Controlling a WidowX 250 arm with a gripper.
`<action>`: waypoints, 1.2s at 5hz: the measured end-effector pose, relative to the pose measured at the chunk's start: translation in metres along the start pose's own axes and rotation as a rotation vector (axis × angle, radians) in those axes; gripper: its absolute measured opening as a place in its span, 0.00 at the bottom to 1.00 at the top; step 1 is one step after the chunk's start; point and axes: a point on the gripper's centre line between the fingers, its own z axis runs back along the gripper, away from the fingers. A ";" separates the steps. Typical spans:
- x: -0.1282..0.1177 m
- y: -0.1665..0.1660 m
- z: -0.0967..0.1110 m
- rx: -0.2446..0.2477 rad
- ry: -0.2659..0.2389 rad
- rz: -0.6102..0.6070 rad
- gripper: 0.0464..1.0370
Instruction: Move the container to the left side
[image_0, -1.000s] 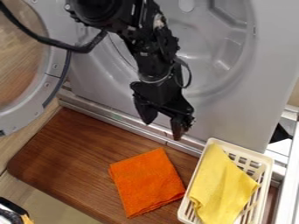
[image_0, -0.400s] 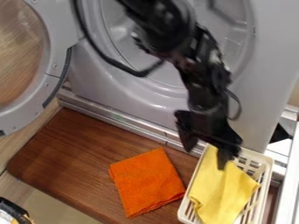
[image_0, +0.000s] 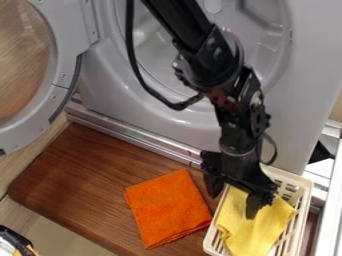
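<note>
The black gripper (image_0: 232, 204) is at the upper left part of the cream slotted container (image_0: 302, 196), with its fingers spread apart. One finger hangs at the container's left edge and the other over the yellow cloth (image_0: 257, 231) lying inside. Nothing is held between them. The container sits at the lower right, at the right end of the brown wooden board. Whether the fingers touch the container's left wall cannot be told.
An orange cloth (image_0: 167, 209) lies flat on the wooden board (image_0: 87, 177), left of the container. Behind stands a grey machine front (image_0: 160, 125), its round door (image_0: 63, 75) swung out at the left. A metal rail runs along the right edge.
From above the board's back edge, the gripper has moved right and down to the container's upper left part. The container and both cloths have stayed in place.
</note>
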 end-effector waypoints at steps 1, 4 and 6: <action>-0.001 0.001 -0.002 0.003 0.006 0.009 0.96; 0.003 -0.002 -0.020 0.028 0.044 0.005 0.33; 0.006 -0.009 -0.010 0.017 0.031 -0.039 0.12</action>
